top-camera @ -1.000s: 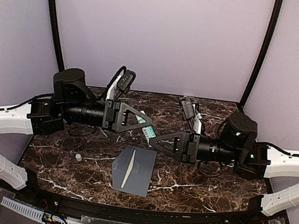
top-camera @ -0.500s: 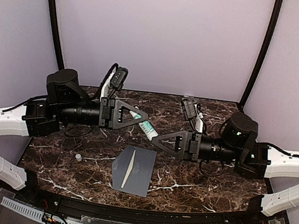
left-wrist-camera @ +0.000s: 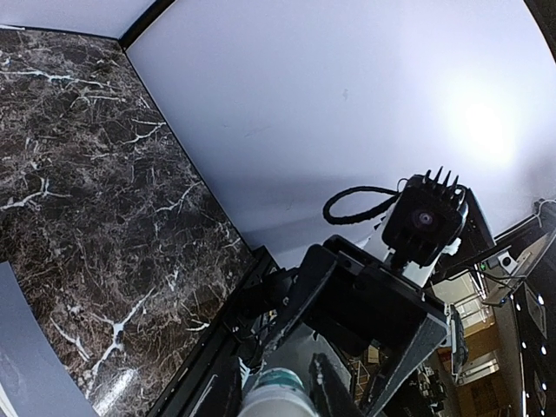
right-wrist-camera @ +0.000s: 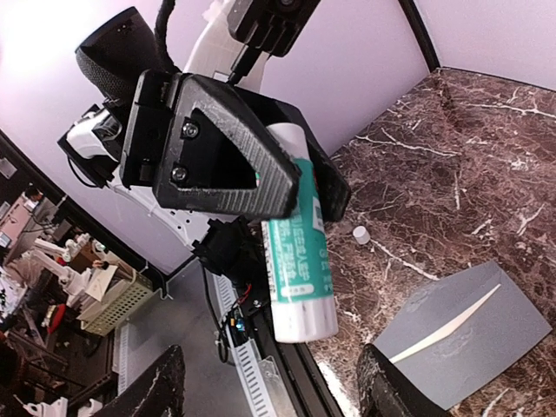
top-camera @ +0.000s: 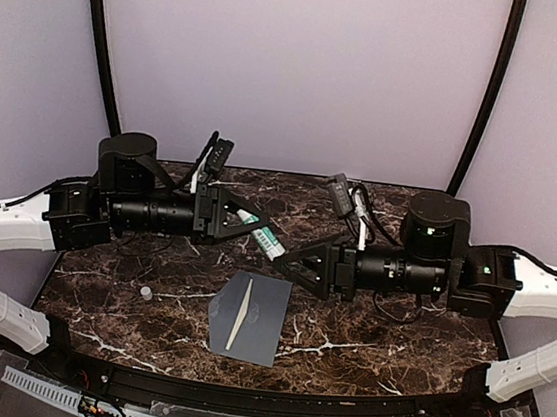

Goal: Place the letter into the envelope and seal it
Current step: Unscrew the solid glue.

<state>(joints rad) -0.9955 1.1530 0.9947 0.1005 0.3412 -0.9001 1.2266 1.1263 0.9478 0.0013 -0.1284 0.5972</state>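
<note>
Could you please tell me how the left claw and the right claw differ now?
The left claw is shut on a glue stick; the right claw is open and empty. The left claw points rightward, the right claw leftward. Both hang above the table, tips close together.

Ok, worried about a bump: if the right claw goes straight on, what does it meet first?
Probably the white-and-green plastic glue stick held in the left claw, though depth is unclear.
</note>
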